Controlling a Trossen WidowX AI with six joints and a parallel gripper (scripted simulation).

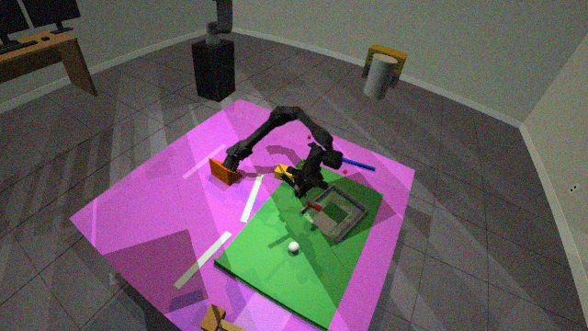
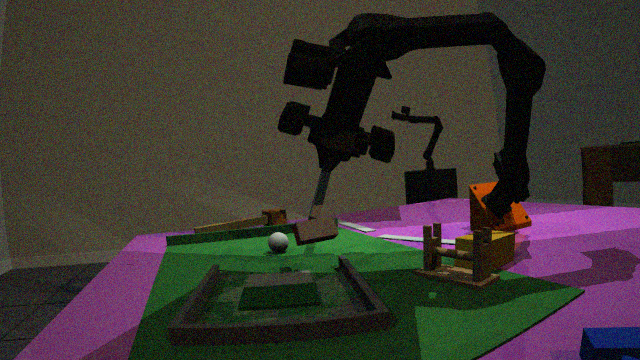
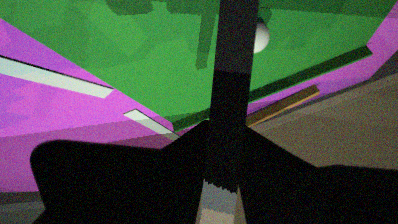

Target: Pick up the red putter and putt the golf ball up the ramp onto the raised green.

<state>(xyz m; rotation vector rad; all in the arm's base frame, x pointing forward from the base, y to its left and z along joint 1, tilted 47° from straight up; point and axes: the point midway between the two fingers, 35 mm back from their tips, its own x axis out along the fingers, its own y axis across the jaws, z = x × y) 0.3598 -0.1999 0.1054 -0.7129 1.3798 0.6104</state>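
Note:
My gripper is shut on the shaft of the red putter. The putter hangs down with its head just above the green mat. The white golf ball rests on the mat a short way beyond the head. The raised green, a dark green pad inside a grey walled frame, sits close to the putter head on the side away from the ball.
A wooden rack and a yellow block stand by the mat's edge near the arm's orange base. White strips lie on the magenta sheet. A blue bar lies behind the arm, and a wooden mallet lies beyond the mat.

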